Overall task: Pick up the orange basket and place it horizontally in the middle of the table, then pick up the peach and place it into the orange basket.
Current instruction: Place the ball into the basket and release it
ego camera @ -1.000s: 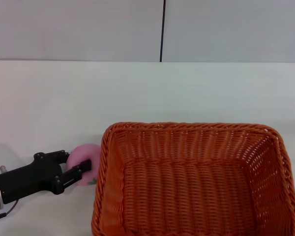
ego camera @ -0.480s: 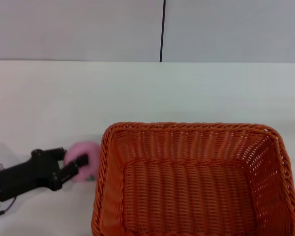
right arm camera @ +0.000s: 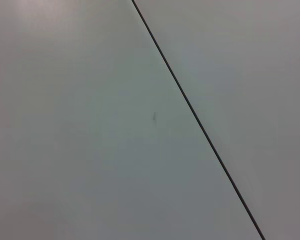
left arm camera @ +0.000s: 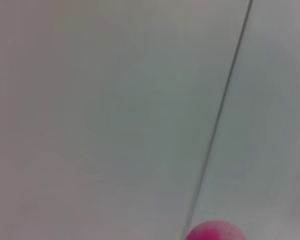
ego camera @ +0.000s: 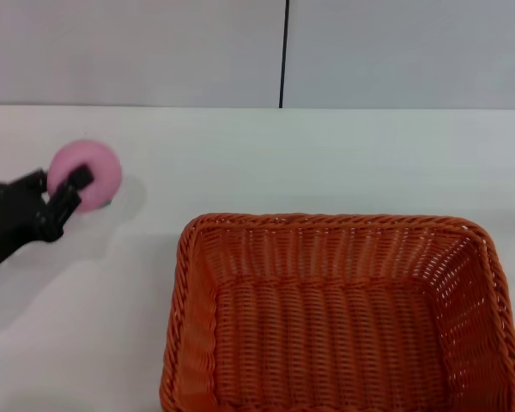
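The orange basket lies lengthwise across the near middle of the white table, open side up and holding nothing. At the far left my left gripper is raised above the table and shut on the pink peach, whose shadow falls on the tabletop just beside it. The left wrist view shows only the wall and a sliver of the peach at its edge. My right gripper shows in no view; its wrist camera sees only the wall.
A grey-white wall with a dark vertical seam stands behind the table. Bare tabletop stretches between the peach and the basket and along the back.
My left gripper has lifted the peach from the table beside the basket's left wall and carried it up and away to the far left.
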Controlling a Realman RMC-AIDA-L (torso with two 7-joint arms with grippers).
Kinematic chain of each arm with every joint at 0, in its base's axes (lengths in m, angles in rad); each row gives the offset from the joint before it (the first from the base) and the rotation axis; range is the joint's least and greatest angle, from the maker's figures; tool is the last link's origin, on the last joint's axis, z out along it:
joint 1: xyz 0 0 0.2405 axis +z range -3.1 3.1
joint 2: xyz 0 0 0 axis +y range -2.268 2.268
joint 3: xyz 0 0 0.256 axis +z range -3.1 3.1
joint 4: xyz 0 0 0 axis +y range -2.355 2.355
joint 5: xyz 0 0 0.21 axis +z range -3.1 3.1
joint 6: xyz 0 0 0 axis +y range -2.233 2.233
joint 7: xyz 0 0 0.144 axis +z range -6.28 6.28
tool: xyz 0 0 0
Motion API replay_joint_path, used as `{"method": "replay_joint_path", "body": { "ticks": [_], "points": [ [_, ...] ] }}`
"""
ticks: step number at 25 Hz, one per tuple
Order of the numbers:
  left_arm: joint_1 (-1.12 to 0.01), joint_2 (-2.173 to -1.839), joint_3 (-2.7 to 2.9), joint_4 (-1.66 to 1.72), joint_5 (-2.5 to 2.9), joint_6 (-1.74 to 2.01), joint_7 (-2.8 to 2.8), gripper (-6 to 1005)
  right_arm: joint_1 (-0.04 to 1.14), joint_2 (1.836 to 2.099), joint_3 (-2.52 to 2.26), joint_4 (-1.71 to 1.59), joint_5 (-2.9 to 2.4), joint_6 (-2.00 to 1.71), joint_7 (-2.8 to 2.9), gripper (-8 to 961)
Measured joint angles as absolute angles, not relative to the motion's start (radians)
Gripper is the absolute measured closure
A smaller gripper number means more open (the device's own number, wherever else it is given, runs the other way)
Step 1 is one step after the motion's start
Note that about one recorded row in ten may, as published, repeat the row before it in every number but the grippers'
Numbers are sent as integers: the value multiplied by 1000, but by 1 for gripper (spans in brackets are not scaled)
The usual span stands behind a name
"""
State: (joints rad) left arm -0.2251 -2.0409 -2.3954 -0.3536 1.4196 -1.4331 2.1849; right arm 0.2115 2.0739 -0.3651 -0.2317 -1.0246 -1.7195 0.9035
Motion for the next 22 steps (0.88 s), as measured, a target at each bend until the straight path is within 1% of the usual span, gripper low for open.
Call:
{"method": "replay_joint_path", "body": {
  "ticks": [1,2,3,7,8,12,13,18,20,22],
  "points": [
    [-225,-2041,-2395,-354,1420,-1433,2185,762,211,2074,-365,-232,-1025,-1720,903,479],
    [-246,-2052,-2422,-360,1419,-1531,2182,766,212,2074,-365,-232,-1025,-1720,903,479],
    [-267,-2053,-2403,-361,1425,-1614,2175,774,212,2074,-365,-232,-1025,-1720,903,479],
    [-307,-2050,-2311,-361,1452,-1712,2156,806,212,2074,-365,-232,-1025,-1720,903,479],
    [-338,-2045,-2221,-363,1476,-1731,2141,815,212,2074,-365,-232,-1025,-1719,903,479],
    [-375,-2044,-2139,-364,1513,-1716,2102,851,215,2074,-365,-232,-1025,-1718,903,479],
    [-385,-2048,-2131,-364,1524,-1692,2056,853,216,2074,-365,-232,-1025,-1717,902,479],
    [-380,-2053,-2141,-365,1522,-1664,2020,861,216,2074,-365,-232,-1025,-1716,902,479],
    [-378,-2053,-2147,-365,1521,-1665,2021,666,216,2074,-365,-231,-1025,-1715,902,479],
    [-373,-2053,-2163,-365,1521,-1668,2022,612,215,2074,-365,-228,-1025,-1715,902,479]
  ]
}}
